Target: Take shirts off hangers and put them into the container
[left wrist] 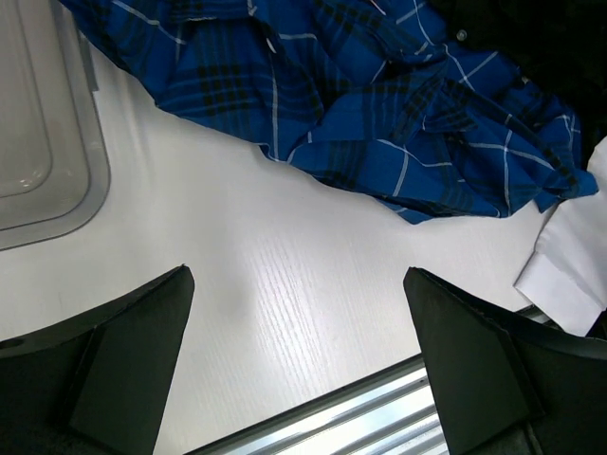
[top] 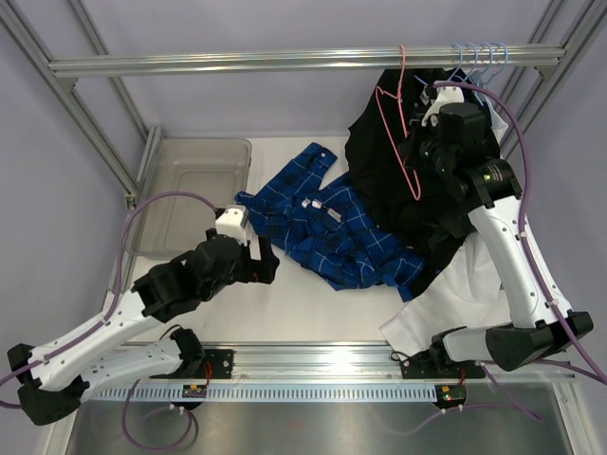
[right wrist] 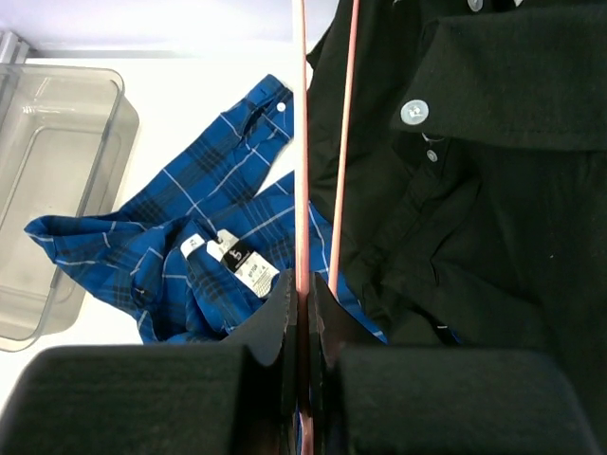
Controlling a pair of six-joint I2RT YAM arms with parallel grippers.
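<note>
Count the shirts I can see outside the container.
3 distinct: the blue plaid shirt crumpled on the table beside the container, a black shirt draped below the rail, and a white shirt partly under the black one. More dark shirts may hide in that black bundle.

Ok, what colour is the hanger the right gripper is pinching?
Pink-red. The hanger shows best in the right wrist view, pinched by the right gripper.

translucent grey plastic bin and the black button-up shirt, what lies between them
The crumpled royal blue plaid shirt, lying on the white table; clearest in the top view.
</note>
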